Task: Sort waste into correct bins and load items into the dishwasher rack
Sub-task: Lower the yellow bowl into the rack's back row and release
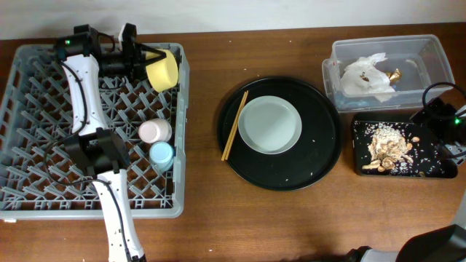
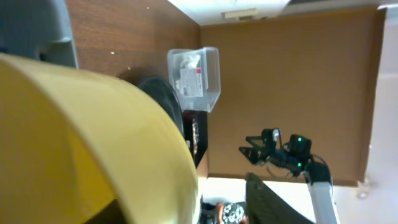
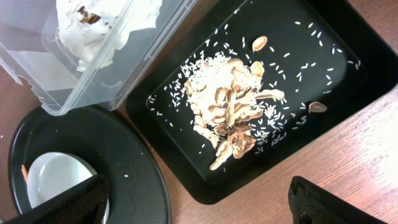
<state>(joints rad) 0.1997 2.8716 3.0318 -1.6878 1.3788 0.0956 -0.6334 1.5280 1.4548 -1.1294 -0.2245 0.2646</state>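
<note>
My left gripper (image 1: 140, 61) is opening around the yellow bowl (image 1: 163, 68), which is on its side over the far edge of the grey dishwasher rack (image 1: 44, 196). The bowl fills the lower left of the left wrist view (image 2: 93, 137). A pink cup (image 1: 154, 131) and a light-blue cup (image 1: 162, 154) stand in the rack. The pale green plate (image 1: 269, 124) and brown chopsticks (image 1: 234, 125) lie on the round black tray (image 1: 320, 156). White tissue (image 1: 368, 75) lies in the clear tub (image 1: 429, 51). Food scraps (image 3: 233, 115) lie in the flat black tray (image 3: 323, 81). My right gripper (image 3: 196, 202) is open and empty above that tray's right end.
The round black tray (image 3: 130, 180) carries scattered crumbs and sits between the rack and the bins. The clear tub (image 3: 93, 93) touches the flat tray's far side. Bare wooden table (image 1: 291, 225) runs along the front.
</note>
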